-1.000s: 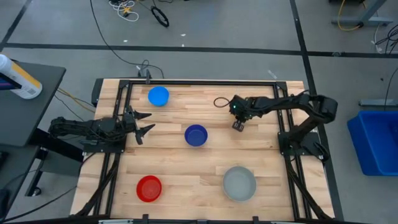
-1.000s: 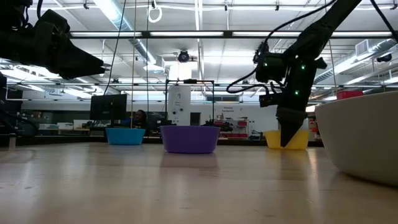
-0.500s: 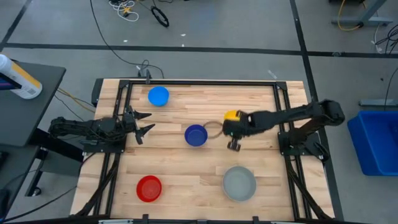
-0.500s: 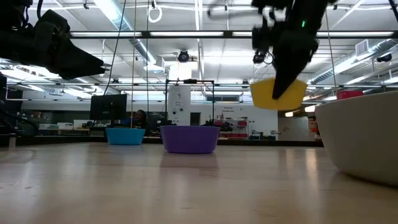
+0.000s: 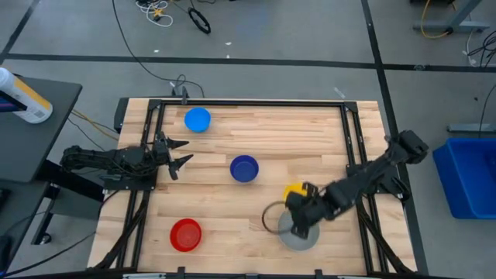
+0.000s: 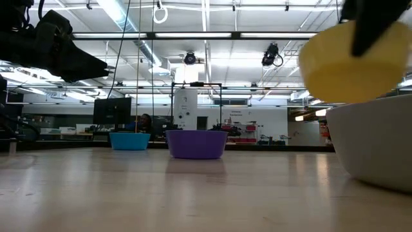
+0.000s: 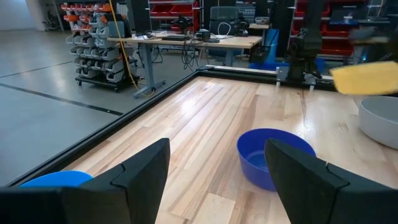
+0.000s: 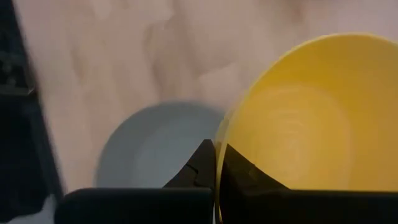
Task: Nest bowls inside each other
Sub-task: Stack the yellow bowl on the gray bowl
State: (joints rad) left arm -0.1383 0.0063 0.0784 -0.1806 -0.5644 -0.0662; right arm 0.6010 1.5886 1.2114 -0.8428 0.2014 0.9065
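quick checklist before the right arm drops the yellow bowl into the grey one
1. Right gripper shut on the yellow bowl rim: ok.
2. Yellow bowl off the table, above the grey bowl's rim height: ok in the low view.
3. Yellow bowl centred over the grey bowl: not ok, it hangs over the far edge.
4. Grey bowl empty: ok.
5. Left gripper open, waiting at the table's left edge, clear of the drop: ok.
6. Yellow bowl level: cannot tell.

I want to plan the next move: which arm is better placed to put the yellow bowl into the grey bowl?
The right arm. Its gripper is shut on the yellow bowl's rim, held in the air by the grey bowl. The left gripper waits open at the table's left edge, holding nothing.
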